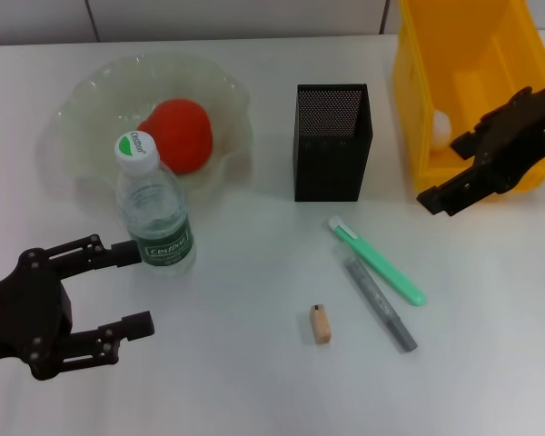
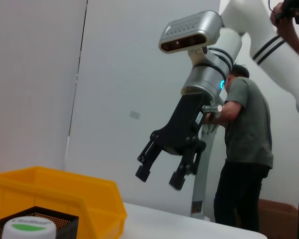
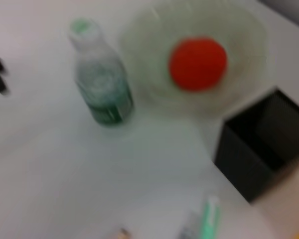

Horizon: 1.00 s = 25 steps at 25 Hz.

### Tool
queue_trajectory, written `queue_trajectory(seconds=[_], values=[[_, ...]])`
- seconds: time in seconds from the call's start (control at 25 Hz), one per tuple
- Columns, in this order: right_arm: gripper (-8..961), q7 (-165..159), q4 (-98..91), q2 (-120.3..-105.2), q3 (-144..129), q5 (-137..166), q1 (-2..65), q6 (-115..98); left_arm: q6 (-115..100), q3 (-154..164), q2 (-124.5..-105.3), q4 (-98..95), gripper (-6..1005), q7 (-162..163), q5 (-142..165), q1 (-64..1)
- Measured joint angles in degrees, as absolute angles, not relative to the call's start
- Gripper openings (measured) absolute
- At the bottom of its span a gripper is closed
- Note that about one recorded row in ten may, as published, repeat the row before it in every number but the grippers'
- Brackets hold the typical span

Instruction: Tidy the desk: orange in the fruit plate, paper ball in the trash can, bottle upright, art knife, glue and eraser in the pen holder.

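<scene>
While the left end effector (image 1: 118, 291) stands open, its far finger clear of the upright bottle (image 1: 154, 213), a careless move could still tip it. The right end effector (image 1: 450, 186), also open, hovers by the trash can (image 1: 418, 100) holding the paper ball (image 1: 441, 127). Art knife (image 1: 377, 260), glue (image 1: 380, 302) and eraser (image 1: 321, 324) lie on the tabletop (image 1: 254, 363), near the pen holder (image 1: 331, 141); the orange (image 1: 177, 134) sits in the fruit plate (image 1: 91, 100).

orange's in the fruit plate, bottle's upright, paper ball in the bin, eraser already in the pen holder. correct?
Not quite. The eraser is not in the pen holder; the head view shows it lying on the table in front of the holder, left of the grey stick. The rest holds: orange in the fruit plate, bottle upright, paper ball in the trash can.
</scene>
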<state>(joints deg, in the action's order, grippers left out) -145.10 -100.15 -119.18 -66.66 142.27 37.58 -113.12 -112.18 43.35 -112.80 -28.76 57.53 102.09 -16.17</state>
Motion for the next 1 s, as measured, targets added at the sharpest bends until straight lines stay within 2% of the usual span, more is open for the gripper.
queue_trajectory(seconds=[0.44, 1.0], values=[[744, -155.0, -81.4, -119.52, -82.6, 151.3, 41.5, -96.4, -109.1, 43.7, -113.72, -28.3, 766, 57.7, 103.9, -17.2], [736, -157.3, -63.0, -119.89, -87.5, 147.8, 47.8, -83.1, -106.2, 43.7, -114.9, -28.3, 765, 58.5, 105.7, -16.9]])
